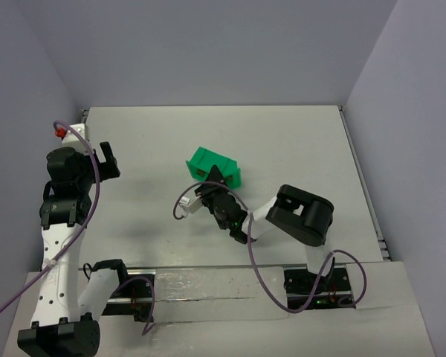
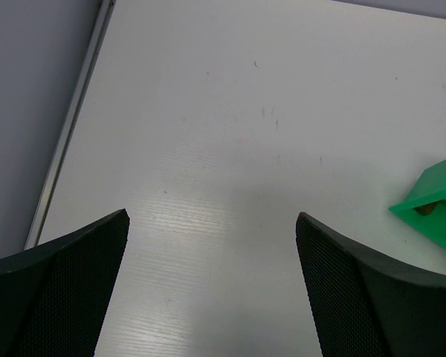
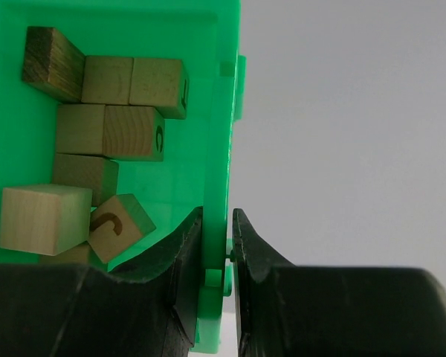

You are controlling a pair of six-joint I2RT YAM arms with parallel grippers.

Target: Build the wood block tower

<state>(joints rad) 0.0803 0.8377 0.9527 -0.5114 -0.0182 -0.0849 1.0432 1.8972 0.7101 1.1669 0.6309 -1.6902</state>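
Observation:
Several tan wood blocks lie jumbled inside the green bin, some with a brown letter C on a face. My right gripper is shut on the bin's side wall, one finger inside and one outside. In the top view the right gripper holds the tilted green bin near the table's middle. My left gripper is open and empty over bare table at the far left. A corner of the bin shows at the right of the left wrist view. No tower is in view.
The white table is bounded by grey walls, with a raised rail along its left edge and right edge. Purple cables loop beside the right arm.

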